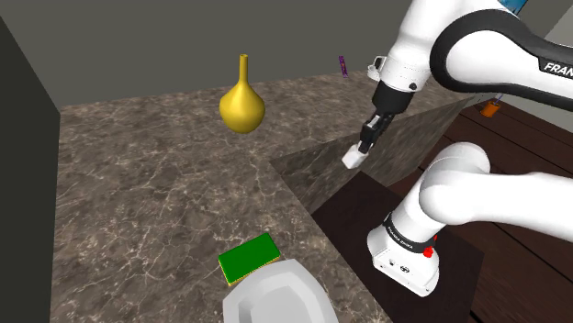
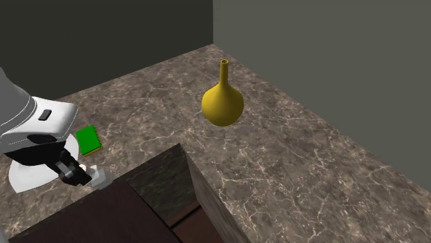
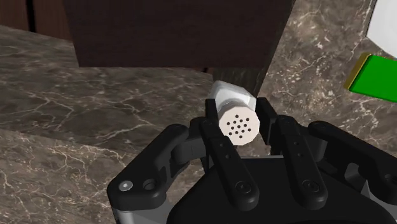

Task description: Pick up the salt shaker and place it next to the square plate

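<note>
Above the brown veined stone countertop (image 1: pixel 138 202), the white salt shaker with a perforated top (image 3: pixel 236 116) is pinched by the black two-finger gripper (image 3: pixel 240 125), well apart from the white plate (image 1: pixel 275 298), where the flat green block (image 1: pixel 248 258) could be struck if it is lowered carelessly.

Whitish cylindrical salt shaker (image 3: pixel 236 105), round cap dotted with holes, clasped tilted in the gripper (image 3: pixel 239 127), raised off the marbled counter (image 1: pixel 138 202), white square plate (image 1: pixel 275 295), laid flat there, well apart.
</note>
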`<state>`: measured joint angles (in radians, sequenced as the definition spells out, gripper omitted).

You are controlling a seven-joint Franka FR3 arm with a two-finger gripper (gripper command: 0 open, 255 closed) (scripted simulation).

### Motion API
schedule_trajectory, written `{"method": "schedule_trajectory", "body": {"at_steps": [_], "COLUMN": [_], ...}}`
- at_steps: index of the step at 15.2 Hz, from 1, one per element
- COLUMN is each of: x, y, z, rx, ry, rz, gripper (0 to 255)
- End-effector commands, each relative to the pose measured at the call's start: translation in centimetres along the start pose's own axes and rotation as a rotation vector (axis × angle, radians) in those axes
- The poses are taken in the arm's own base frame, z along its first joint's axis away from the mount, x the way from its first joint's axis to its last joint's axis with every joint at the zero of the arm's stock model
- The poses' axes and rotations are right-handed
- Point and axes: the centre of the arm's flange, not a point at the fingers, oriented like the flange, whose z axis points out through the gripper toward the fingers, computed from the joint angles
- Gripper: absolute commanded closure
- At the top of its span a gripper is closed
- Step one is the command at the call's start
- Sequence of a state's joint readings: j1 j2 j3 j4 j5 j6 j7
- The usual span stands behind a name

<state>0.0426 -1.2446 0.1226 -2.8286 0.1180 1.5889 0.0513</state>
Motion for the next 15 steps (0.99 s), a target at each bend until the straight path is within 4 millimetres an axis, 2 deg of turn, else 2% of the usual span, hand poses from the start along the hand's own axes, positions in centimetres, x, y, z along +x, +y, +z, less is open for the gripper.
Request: {"method": "schedule_trajectory", "body": {"at_steps": [1, 15], "x": [-2.0, -15.1], "y": [-1.9, -14.9], "z": [0.2, 0.1], "rx": [0.000, 0.000], "ry": [-0.002, -0.002], "rz": [0.001, 0.001], "gripper": [255, 255]}}
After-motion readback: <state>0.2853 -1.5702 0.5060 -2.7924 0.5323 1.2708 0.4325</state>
